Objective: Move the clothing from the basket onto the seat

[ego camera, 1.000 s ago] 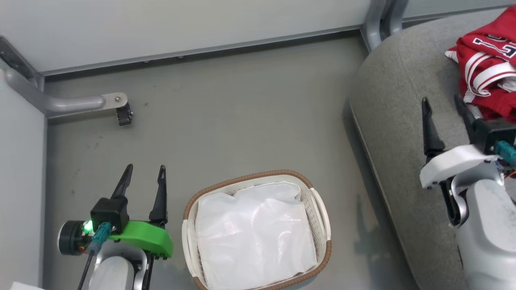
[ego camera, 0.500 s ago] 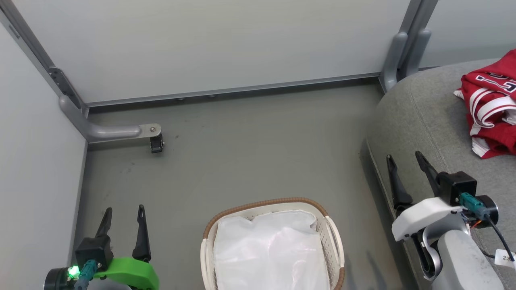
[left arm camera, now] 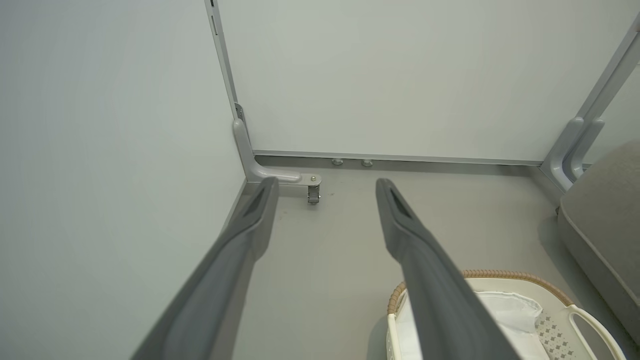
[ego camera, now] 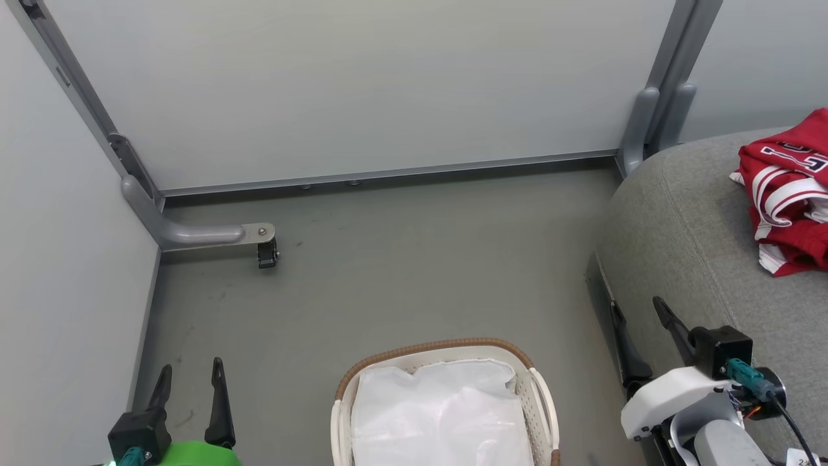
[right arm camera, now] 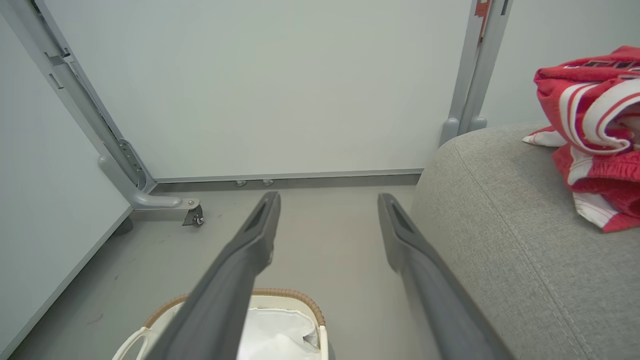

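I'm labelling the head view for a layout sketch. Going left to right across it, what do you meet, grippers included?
left gripper → basket → right gripper → clothing
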You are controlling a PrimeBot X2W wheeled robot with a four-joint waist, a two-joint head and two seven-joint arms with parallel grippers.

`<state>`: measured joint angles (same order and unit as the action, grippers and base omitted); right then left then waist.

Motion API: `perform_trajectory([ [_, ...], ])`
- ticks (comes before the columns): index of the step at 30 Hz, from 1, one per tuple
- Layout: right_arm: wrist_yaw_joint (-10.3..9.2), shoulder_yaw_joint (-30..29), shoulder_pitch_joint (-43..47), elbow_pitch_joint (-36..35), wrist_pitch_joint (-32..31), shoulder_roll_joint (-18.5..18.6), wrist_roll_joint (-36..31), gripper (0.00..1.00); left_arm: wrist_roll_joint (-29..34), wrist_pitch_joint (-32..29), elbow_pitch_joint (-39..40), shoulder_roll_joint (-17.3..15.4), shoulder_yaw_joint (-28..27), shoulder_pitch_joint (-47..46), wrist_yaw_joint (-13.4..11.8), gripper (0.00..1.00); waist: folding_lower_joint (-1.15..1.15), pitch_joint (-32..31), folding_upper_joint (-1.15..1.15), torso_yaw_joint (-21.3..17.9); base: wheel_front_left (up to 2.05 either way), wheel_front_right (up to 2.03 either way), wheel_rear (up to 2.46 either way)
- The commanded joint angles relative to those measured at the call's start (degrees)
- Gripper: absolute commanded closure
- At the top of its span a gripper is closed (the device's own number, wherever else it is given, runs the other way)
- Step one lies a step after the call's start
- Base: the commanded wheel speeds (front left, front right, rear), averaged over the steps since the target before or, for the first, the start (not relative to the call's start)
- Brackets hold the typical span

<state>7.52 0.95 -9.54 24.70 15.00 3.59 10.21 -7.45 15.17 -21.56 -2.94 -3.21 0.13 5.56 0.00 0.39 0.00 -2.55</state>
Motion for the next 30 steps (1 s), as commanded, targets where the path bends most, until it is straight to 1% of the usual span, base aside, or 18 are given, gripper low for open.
perform_trajectory([
  [1, -0.06, -0.19, 1.20, -0.08, 0.26, -0.02, 0.53, 0.00, -1.24, -0.05, 0.40, -0.02, -0.03, 1.05, 0.30, 0.00, 0.00, -0.24, 0.00, 0.07, 0.00, 0.00, 0.00],
  [6, -0.06, -0.27, 2.62, -0.39, 0.26, -0.27, 0.94, 0.00, -1.88, -0.05, 1.33, -0.02, -0.19, 1.79, 0.25, 0.00, 0.00, -0.79, 0.00, 0.20, 0.00, 0.00, 0.00],
  [7, 0.00, -0.13, 2.15, -0.04, -0.01, -0.36, 0.87, 1.00, -1.91, 0.00, 0.99, 0.08, -0.10, 0.87, 0.24, 1.00, 0.00, -0.77, 0.00, 0.18, 0.00, 0.00, 0.00],
  [10, 0.00, -0.43, 2.36, 0.97, -0.48, -0.62, 1.72, 1.00, -2.88, -0.50, -0.24, 0.25, -0.45, 0.54, 0.26, 1.00, 0.00, -0.78, 0.00, 0.20, 0.00, 0.00, 0.00],
  [15, 0.00, -1.32, 2.10, 0.47, -2.37, -0.61, 7.42, 1.00, -8.62, -2.57, -0.24, 0.22, -1.22, -0.46, 0.38, 1.00, 0.00, -0.76, 0.00, 0.30, 0.00, 0.00, 0.00],
  [30, -0.01, -2.20, 2.70, -2.28, -5.88, -0.60, 22.53, 1.00, -24.15, -5.91, 1.99, 0.16, -1.08, -1.28, 0.71, 1.00, 0.00, -0.69, 0.00, 0.58, 0.00, 0.00, 0.00],
])
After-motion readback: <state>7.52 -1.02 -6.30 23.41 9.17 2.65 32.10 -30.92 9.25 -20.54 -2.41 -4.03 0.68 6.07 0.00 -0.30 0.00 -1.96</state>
